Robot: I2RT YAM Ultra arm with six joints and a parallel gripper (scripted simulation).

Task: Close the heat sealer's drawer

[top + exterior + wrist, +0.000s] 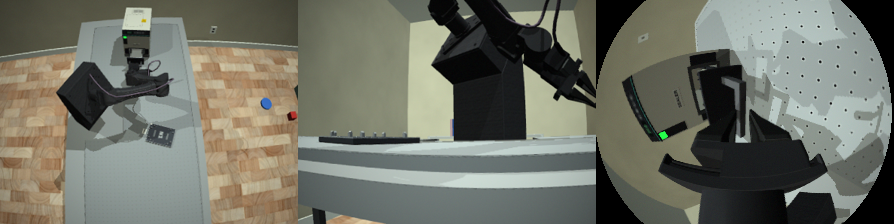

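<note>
The heat sealer stands upright at the table's far end. Its light is green. The drawer stands out from the sealer, its black front towards my gripper. A grey upright handle is on that front. My gripper is partly open, with the handle between its fingertips. The left finger is close to the handle and a gap shows at the right finger. The seal sheet and sealing frame are mostly hidden behind the drawer front, so their alignment cannot be told.
A dark board with pins lies on the table in front of the arm. The arm's black base stands at the table's left side. A blue disc and a red cube are on the floor.
</note>
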